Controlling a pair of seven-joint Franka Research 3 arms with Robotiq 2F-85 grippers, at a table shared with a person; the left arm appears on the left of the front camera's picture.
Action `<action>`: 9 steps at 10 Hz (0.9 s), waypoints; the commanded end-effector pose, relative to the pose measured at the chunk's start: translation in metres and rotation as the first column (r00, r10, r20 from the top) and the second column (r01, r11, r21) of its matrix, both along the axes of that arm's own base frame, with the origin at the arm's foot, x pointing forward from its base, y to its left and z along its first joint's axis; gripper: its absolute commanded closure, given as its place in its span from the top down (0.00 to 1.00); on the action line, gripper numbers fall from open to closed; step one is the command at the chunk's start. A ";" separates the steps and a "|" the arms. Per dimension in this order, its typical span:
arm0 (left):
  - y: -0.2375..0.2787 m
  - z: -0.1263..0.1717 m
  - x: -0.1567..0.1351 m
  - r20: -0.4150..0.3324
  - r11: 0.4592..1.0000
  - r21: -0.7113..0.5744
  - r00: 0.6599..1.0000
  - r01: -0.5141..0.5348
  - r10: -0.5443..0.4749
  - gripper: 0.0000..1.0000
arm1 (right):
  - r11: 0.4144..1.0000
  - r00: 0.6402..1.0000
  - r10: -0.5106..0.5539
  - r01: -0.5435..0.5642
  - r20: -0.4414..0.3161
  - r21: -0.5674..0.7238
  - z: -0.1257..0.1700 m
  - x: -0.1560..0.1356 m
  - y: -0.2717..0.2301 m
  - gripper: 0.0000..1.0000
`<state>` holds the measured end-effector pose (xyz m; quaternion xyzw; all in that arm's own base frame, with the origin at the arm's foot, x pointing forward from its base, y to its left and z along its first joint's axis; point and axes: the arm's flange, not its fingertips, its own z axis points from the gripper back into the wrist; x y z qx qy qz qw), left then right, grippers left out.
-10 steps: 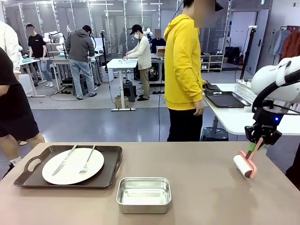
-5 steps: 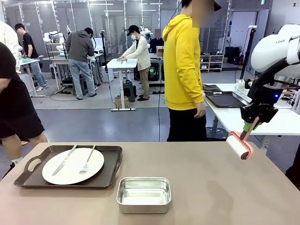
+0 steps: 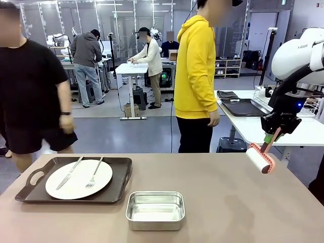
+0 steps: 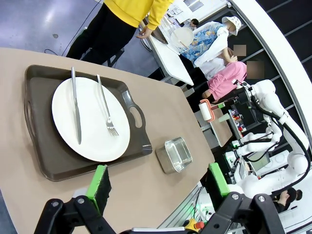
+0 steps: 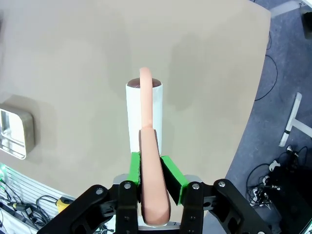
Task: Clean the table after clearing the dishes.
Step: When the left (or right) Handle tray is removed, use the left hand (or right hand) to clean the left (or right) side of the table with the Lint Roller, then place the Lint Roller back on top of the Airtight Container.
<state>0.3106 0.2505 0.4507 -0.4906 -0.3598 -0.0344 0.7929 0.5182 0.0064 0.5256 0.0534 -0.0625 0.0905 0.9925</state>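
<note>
On the left of the grey-brown table lies a dark brown tray with a white plate, a knife and a fork. From the left wrist view the plate lies ahead of my open left gripper, which hangs above the table. My right gripper is shut on the pink handle of a white lint roller, held in the air over the table's far right edge. The right wrist view looks down on the roller from my right gripper, with bare table below.
A shiny steel tin sits near the front middle. A person in a yellow hoodie stands at the far side. Another person in black stands behind the tray. A white side table with a dark tray is at right.
My right gripper has lifted the roller off the table top and up toward the far right edge. The person in black has walked in from the left behind the tray.
</note>
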 end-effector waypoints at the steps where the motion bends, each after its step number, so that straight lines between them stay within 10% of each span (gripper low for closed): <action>1: 0.001 0.002 -0.002 0.015 1.000 -0.009 1.000 0.003 -0.003 1.00 | 1.000 1.000 -0.003 0.002 0.006 0.010 0.002 0.001 0.002 0.23; 9: 0.001 0.002 -0.002 0.015 1.000 -0.009 1.000 0.003 -0.003 1.00 | 1.000 1.000 -0.003 0.002 0.006 0.010 0.002 0.001 0.002 0.23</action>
